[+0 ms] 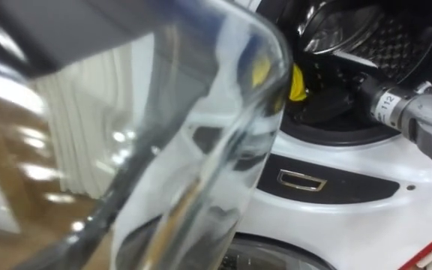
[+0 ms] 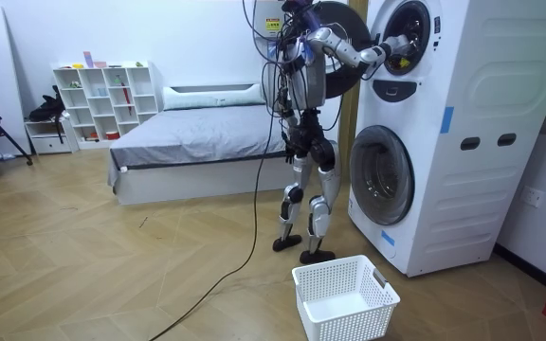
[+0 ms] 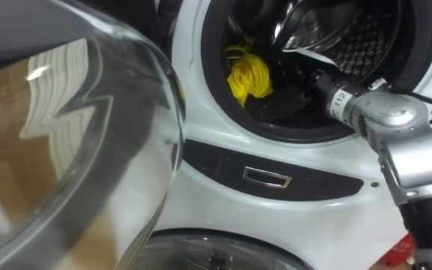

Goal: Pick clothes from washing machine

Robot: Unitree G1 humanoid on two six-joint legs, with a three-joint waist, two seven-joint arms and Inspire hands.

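**Removing the yellow garment from the upper drum**

**Location.** The yellow garment [image 3: 250, 75] lies bunched at the front lip of the upper drum [image 3: 366, 30] of the washing machine [image 3: 223, 161]. It is on the left side of the opening, against the dark door seal.

**Hand state.** My right hand [image 3: 306, 94] is inside the opening, near the bundle and to its right. I cannot tell how far it is open or whether it has hold of anything, because it merges with the dark of the drum.

**Handling (judgement).**
- The garment looks corded or knitted: soft, light and without stiffness, so it will likely sag and trail when lifted.
- If damp, it will weigh more and cling to the seal.
- It is neither fragile nor slippery.
- I would take hold at the thick middle of the bunch and gather several folds. A loose edge would pay out and could catch on the lip.

**Hidden or unclear.**
- The open glass door [image 3: 66, 150] covers the left of both eye views. In the left eye view it overlaps part of the garment.
- I cannot make out how much of the garment runs deeper into the drum, or whether other clothes lie on the dark drum floor.
- In the room view I stand close before the stacked machine, arm raised to the upper opening, with a white basket [image 2: 344, 298] on the floor by my feet. The hand is too small there to read.
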